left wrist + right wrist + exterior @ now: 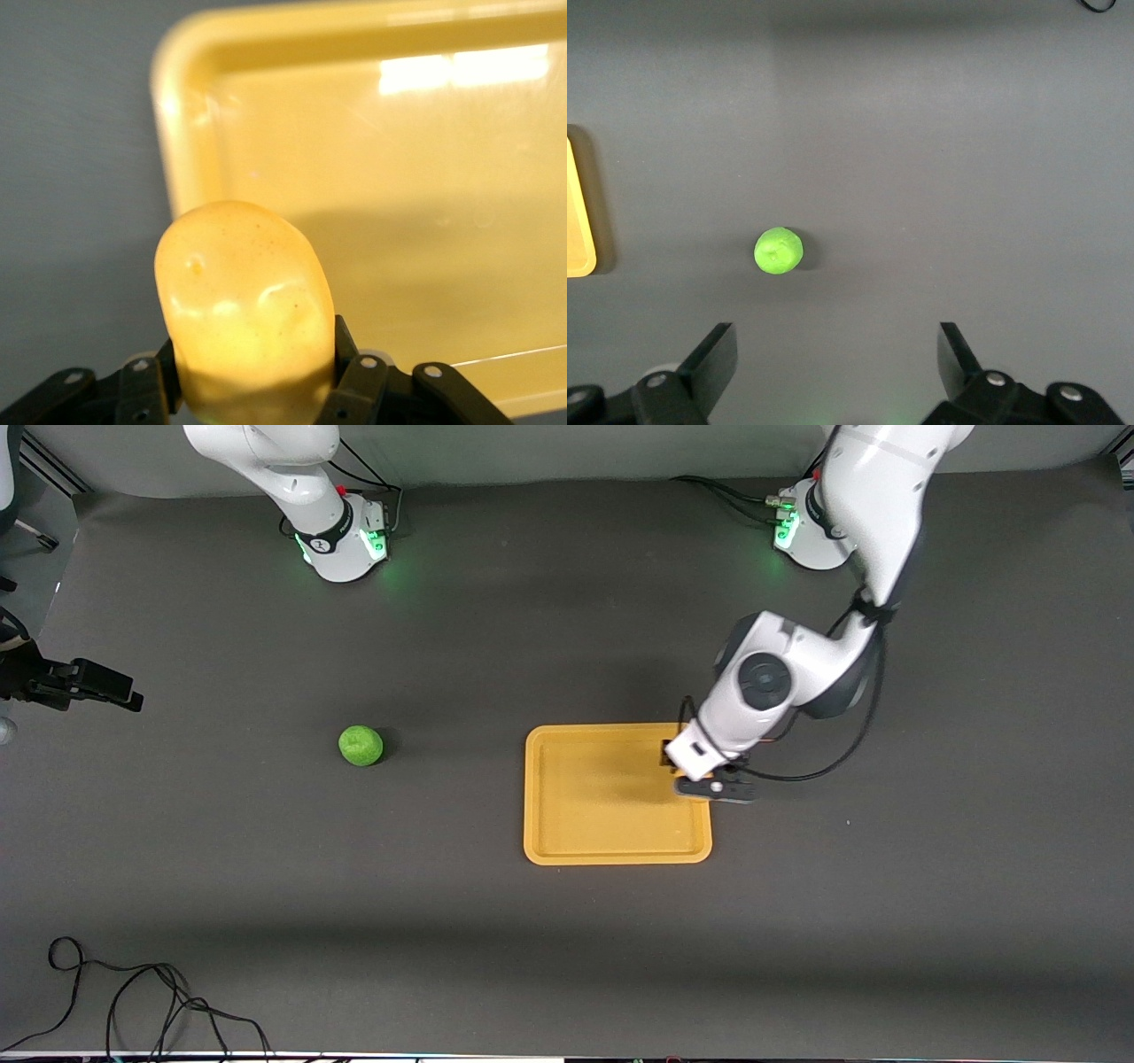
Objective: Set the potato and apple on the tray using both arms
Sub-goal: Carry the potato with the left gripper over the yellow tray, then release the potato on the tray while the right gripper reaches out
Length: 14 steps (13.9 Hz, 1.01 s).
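Observation:
My left gripper (676,767) is shut on the glossy yellow-orange potato (244,301) and holds it over the tray's corner toward the left arm's end, just above the rim. In the front view the hand hides the potato. The yellow-orange tray (532,797) lies mid-table and its inside is bare; it also shows in the left wrist view (177,62). The green apple (361,745) rests on the mat, toward the right arm's end from the tray. My right gripper (836,329) is open, high over the mat, with the apple (779,251) below it and apart from it.
A black device (80,682) juts in at the right arm's end of the table. Loose black cables (133,1001) lie at the table's near edge. The tray's edge (578,221) shows in the right wrist view.

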Each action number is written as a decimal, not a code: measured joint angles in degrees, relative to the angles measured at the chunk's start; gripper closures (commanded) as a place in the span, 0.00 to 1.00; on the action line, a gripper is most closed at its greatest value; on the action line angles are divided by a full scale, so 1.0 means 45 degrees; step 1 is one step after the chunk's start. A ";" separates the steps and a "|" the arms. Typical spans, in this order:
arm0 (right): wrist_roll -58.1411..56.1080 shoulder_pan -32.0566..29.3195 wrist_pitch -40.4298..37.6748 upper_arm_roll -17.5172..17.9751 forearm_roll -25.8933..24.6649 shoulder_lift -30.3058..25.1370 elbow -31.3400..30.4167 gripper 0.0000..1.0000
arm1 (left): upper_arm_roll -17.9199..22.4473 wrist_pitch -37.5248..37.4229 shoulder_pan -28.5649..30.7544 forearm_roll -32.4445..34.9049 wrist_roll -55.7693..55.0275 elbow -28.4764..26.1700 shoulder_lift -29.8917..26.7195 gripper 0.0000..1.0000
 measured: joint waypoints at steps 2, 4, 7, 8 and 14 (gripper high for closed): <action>0.0000 -0.0001 0.0036 0.0000 0.0000 0.0000 -0.0001 0.00 | 0.0007 0.0072 -0.0145 0.0000 -0.0062 0.0557 0.0805 0.54; 0.0000 -0.0002 0.0058 -0.0003 0.0000 0.0000 -0.0002 0.00 | 0.0019 0.0127 -0.0154 0.0000 -0.0093 0.1017 0.1281 0.39; 0.0000 -0.0002 0.0073 -0.0002 0.0000 0.0000 -0.0001 0.00 | 0.0020 0.0138 -0.0179 0.0006 -0.0113 0.1424 0.1529 0.10; 0.0000 -0.0002 0.0077 -0.0003 0.0000 0.0000 -0.0001 0.00 | 0.0020 0.0138 -0.0190 0.0010 -0.0115 0.1482 0.1550 0.08; 0.0292 0.0942 0.0389 0.0058 0.0019 -0.1085 -0.1279 0.00 | 0.0142 0.0108 -0.0260 0.0020 -0.0119 0.1680 0.1495 0.01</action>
